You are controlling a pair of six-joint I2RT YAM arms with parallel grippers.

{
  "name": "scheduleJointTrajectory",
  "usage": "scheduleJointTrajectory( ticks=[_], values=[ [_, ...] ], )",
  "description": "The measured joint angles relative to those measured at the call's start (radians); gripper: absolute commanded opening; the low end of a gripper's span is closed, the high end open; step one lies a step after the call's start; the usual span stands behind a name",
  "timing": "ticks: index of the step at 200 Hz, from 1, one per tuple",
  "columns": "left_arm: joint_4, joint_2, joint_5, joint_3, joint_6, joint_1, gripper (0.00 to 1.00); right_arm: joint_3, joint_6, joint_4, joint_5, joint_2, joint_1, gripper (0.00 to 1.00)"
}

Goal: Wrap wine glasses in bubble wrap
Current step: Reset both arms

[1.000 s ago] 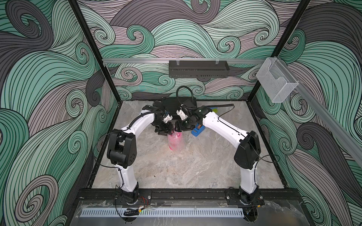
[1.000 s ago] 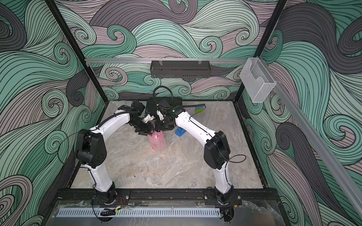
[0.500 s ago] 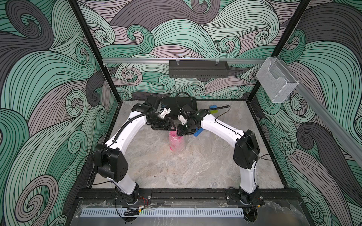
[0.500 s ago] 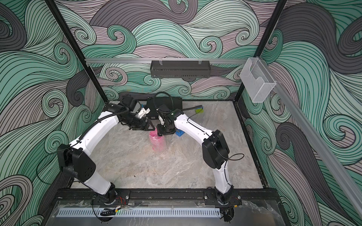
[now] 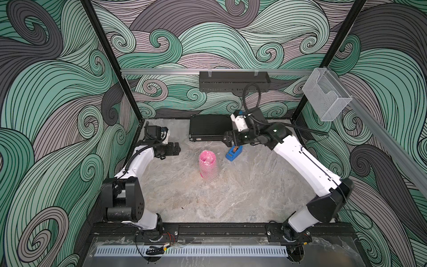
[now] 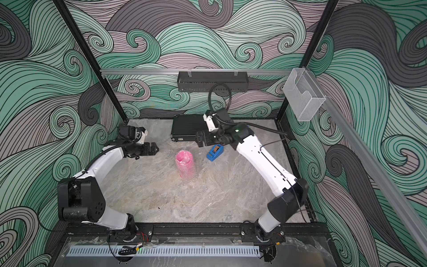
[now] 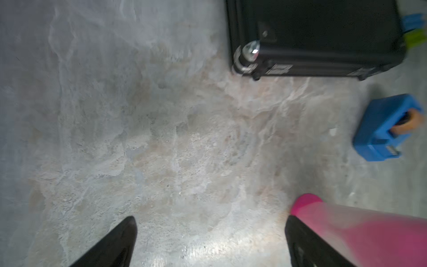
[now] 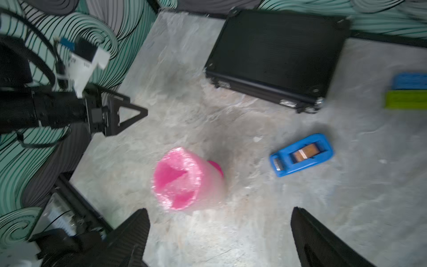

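Goblet upright mid-table, bubble wrap sleeved round it, top end open, nothing holding it. Blue tape dispenser near, black case behind. L gripper + R gripper both spread wide, empty, apart from the wrap on either side. Imo next is drawing both arms back to the sides: leave the goblet standing, don't tip it.

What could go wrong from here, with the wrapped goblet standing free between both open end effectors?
1. No tape shows on the bubble wrap, which is loose at its base: it may unroll off the goblet.
2. The goblet stands upright and unsupported; a sweep of the nearby left end effector could tip it.
3. The right end effector hangs well above the tape dispenser and could knock it only if lowered.
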Motion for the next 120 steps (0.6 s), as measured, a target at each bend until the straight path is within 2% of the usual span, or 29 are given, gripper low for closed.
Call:
scheduleJointTrajectory(
  ticks=[32,69,91,110,120],
  values=[
    [0.348,0.003,-0.045,-0.267,0.044,-0.001,0.99,-0.402,-0.083,0.228,0.057,-0.178,-0.224,0.99],
    [0.680,0.006,-0.064,-0.415,0.056,0.013,0.98,-0.884,-0.177,0.583,0.111,-0.355,-0.412,0.99],
    [0.840,0.006,-0.095,-0.491,0.041,0.026,0.99,-1.031,-0.205,0.775,0.131,-0.383,-0.487,0.99],
    [1.094,0.027,-0.127,-0.614,0.032,0.029,0.98,-1.125,-0.224,0.954,0.157,-0.357,-0.534,0.99],
    [1.170,0.051,-0.138,-0.661,0.032,0.030,0.99,-1.169,-0.229,1.046,0.163,-0.336,-0.549,0.99]
  ],
)
